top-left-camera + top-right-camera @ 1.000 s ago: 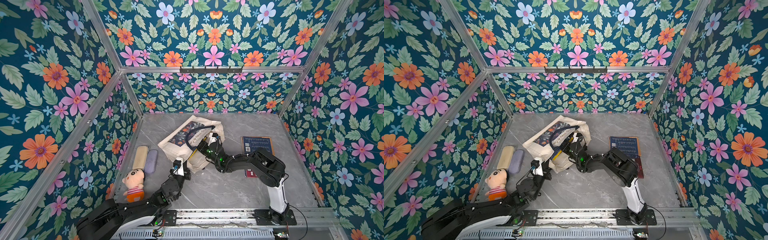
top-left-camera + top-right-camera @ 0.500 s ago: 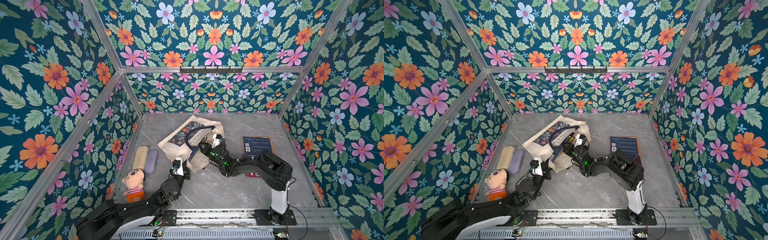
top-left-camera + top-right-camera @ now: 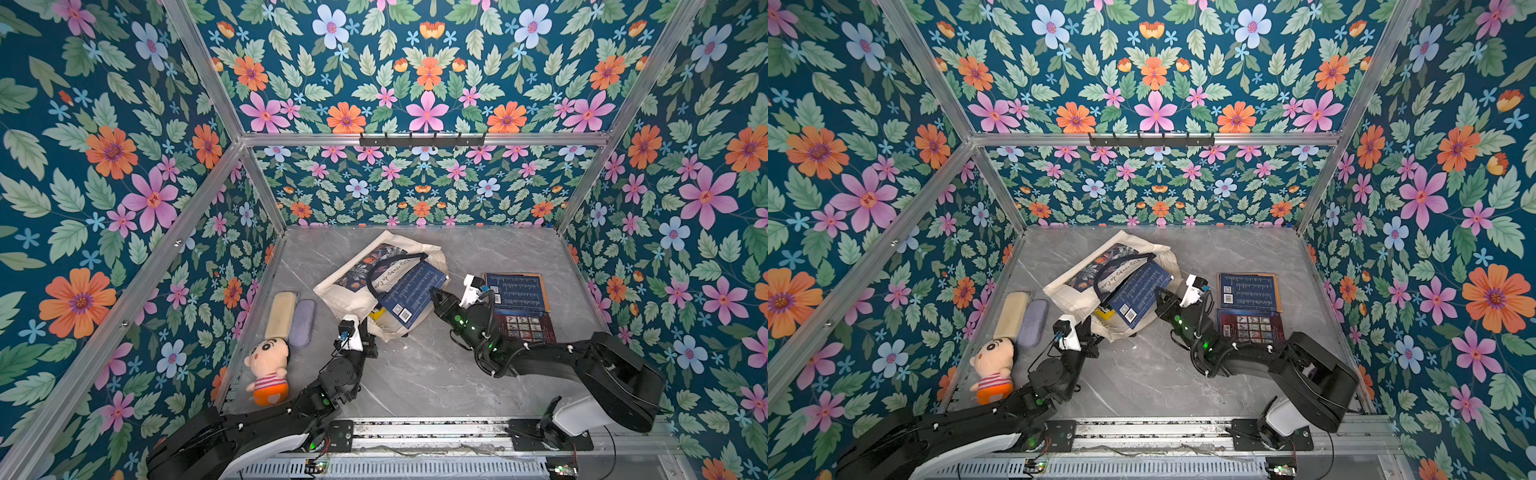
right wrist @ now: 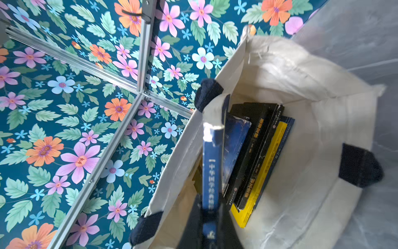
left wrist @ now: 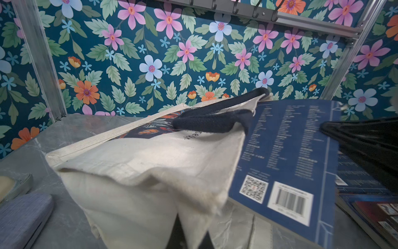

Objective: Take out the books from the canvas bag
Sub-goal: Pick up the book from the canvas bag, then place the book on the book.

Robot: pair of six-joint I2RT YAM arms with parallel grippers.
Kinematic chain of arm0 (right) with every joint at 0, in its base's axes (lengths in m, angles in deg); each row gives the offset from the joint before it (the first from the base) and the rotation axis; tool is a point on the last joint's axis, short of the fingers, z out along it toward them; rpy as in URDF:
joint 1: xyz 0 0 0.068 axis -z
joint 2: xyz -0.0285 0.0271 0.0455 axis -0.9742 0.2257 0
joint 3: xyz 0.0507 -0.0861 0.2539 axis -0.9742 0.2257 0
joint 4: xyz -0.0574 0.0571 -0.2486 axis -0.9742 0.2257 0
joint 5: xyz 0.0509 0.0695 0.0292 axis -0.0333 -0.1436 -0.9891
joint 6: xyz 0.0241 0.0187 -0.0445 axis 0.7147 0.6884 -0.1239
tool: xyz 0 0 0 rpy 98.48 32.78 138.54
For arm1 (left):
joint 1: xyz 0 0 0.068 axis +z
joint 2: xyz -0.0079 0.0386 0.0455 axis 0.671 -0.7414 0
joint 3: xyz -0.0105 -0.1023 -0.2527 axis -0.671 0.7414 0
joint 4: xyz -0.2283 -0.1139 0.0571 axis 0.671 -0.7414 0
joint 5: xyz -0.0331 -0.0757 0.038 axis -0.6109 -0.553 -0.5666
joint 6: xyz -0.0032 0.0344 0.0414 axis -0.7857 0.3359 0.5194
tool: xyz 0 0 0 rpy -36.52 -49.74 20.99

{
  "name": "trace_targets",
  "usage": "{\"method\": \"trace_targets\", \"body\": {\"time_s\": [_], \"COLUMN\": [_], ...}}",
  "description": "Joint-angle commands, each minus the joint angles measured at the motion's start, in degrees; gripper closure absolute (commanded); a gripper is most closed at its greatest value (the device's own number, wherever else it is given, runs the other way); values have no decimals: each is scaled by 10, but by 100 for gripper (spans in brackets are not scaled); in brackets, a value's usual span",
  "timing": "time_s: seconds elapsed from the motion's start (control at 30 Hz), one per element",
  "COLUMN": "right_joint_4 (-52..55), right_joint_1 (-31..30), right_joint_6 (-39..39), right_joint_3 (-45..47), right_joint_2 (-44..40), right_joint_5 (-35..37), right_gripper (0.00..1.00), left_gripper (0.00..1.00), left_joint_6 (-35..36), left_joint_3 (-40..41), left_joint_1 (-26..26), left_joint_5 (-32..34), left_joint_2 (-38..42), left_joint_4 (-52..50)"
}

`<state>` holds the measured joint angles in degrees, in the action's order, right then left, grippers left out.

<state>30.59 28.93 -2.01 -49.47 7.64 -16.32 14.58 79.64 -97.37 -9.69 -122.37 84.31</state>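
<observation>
Right gripper (image 3: 436,296) clamped on blue book (image 3: 409,291); book at its 10 o'clock, lifted out, over canvas bag's opening, long axis 1-to-7 o'clock. Left gripper (image 3: 368,338) closed, pinching bag edge at book's 7 o'clock. Right arm nearer.

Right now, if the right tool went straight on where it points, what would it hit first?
The right tool is shut on the blue book; going on, it would probably drive that book into the canvas bag, against the books inside.
</observation>
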Motion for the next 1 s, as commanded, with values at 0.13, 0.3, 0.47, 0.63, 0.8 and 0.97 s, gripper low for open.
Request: {"method": "trace_targets", "body": {"time_s": [0.13,0.3,0.47,0.63,0.8,0.97], "right_joint_4": [110,251,403,560,698,830], "right_joint_1": [0,0,0,0,0,0], "right_joint_6": [-38,-34,-1,56,106,206], "right_joint_3": [51,85,115,136,142,150], "right_joint_2": [-157,-309,-453,-564,-639,-680], "right_joint_5": [79,152,239,316,380,433], "right_gripper": [100,100,100,100,100,100], "left_gripper": [100,100,100,100,100,100], "left_joint_6": [-9,-10,-9,-9,-8,-8], "left_joint_3": [0,-2,-11,-13,-12,-12], "left_joint_1": [1,1,2,2,2,2], "left_joint_5": [69,76,81,78,72,67], "left_joint_2": [1,1,-13,-17,-14,-13], "left_joint_4": [-18,-23,-32,-33,-33,-34]}}
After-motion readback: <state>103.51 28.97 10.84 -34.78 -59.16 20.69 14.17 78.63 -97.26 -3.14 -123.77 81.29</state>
